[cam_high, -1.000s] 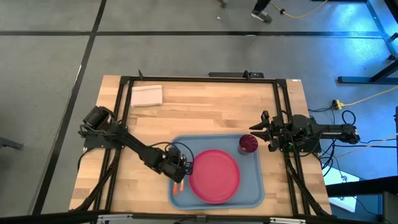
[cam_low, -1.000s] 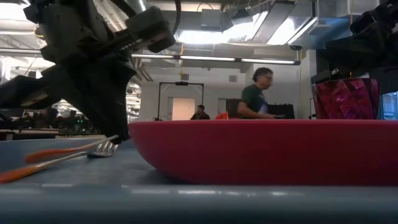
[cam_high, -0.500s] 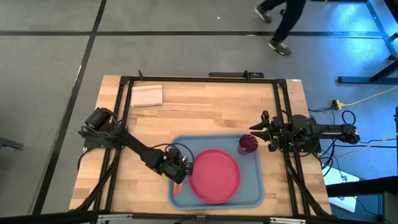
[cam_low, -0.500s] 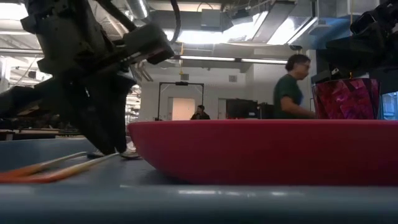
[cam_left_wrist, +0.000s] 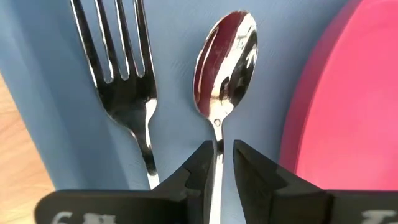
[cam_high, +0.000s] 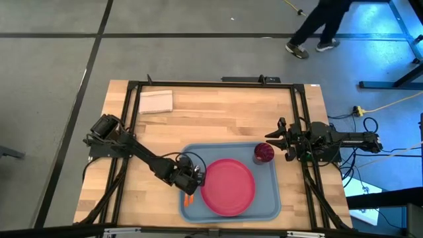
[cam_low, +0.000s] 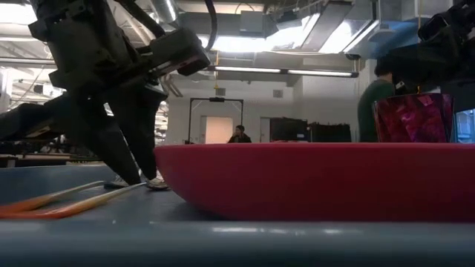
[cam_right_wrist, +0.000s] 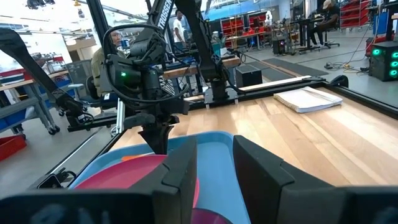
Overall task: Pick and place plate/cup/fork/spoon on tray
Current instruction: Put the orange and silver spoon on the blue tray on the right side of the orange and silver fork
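Since a second ago the left hand point(cam_left_wrist: 222, 163) has come down over the spoon point(cam_left_wrist: 225, 65), its fingers nearly closed, straddling the thin neck without clearly gripping it. Fork point(cam_left_wrist: 123, 78) and spoon lie side by side along the left edge of the blue tray point(cam_high: 266, 182), which sits at the worktop's point(cam_high: 218, 112) near edge. To their right the pink plate point(cam_high: 227, 187) fills the tray's middle. The maroon cup point(cam_high: 264, 153) stands in the tray's far right corner. Just beyond it, at the right edge, the right hand point(cam_high: 281, 139) hovers, fingers slightly parted and empty.
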Robot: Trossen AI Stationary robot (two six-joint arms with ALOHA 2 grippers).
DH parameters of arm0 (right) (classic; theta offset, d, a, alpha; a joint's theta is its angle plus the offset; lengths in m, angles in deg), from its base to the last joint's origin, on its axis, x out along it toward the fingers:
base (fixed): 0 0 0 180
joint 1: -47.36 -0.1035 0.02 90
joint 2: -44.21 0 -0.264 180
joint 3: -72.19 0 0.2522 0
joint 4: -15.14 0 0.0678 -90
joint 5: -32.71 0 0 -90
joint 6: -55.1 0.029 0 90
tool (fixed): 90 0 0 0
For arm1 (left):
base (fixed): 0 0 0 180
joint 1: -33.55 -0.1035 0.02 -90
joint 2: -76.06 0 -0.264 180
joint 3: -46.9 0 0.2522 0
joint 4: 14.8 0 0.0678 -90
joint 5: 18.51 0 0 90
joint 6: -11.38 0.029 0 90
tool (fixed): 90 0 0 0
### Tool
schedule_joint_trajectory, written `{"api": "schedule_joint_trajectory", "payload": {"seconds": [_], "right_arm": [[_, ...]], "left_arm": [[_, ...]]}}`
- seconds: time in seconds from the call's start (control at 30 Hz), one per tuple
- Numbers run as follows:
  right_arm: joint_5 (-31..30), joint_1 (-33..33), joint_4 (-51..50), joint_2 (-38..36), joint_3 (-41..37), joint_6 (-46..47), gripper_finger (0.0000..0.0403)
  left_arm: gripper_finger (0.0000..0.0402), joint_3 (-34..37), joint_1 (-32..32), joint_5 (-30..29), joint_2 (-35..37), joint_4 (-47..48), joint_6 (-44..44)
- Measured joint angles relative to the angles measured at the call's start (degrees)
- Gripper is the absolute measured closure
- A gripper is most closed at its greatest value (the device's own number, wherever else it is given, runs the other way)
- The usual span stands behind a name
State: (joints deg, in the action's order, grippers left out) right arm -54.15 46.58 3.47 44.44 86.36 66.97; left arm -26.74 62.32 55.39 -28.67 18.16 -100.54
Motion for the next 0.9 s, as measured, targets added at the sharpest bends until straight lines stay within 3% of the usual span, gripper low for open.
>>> {"api": "schedule_joint_trajectory", "payload": {"seconds": [0.27,0.53,0.9], "right_arm": [[-0.01,0.0,-0.11,0.0,0.0,0.04,0.0293],[-0.01,0.0,-0.2,-0.01,0.0,0.02,0.0293],[-0.03,0.01,-0.28,-0.01,0.0,-0.02,0.0293]], "left_arm": [[0.035,-0.02,0.0,1.59,1.88,0.44,2.02],[0.0351,-0.04,-0.53,-4.93,5.27,4.78,7.53],[0.0351,-0.02,-5.93,-4.97,5.35,5.7,16.78]]}}
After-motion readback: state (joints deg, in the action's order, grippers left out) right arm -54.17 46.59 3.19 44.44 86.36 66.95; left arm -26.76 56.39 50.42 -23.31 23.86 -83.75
